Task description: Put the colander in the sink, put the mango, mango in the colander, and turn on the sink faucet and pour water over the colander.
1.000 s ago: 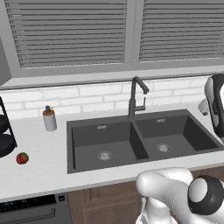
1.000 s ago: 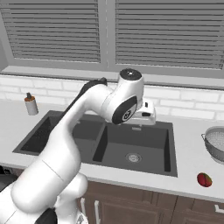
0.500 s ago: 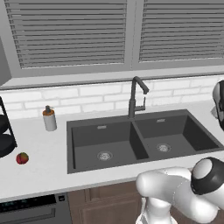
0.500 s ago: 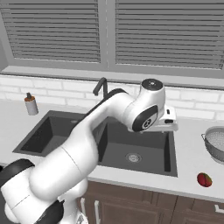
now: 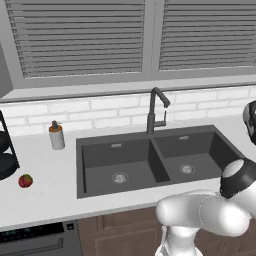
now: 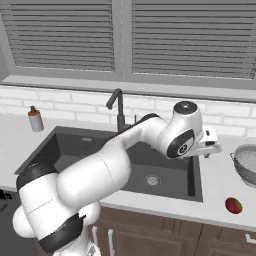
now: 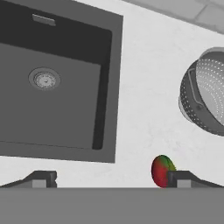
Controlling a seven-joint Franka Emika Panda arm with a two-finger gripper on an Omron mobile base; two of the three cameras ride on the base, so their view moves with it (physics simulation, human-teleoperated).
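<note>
Red mangos number two [image 5: 25,181] [image 6: 233,205], one colander [image 6: 246,164], one sink [image 6: 87,150]; gripper [image 7: 111,178] spread wide, empty.

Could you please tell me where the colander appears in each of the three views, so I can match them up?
Left base view: not in it.
Right base view: the colander sits at the right edge, on the counter right of the sink.
Hand view: at the right edge, above a mango.
Shared landmark: the sink's right rim.
</note>
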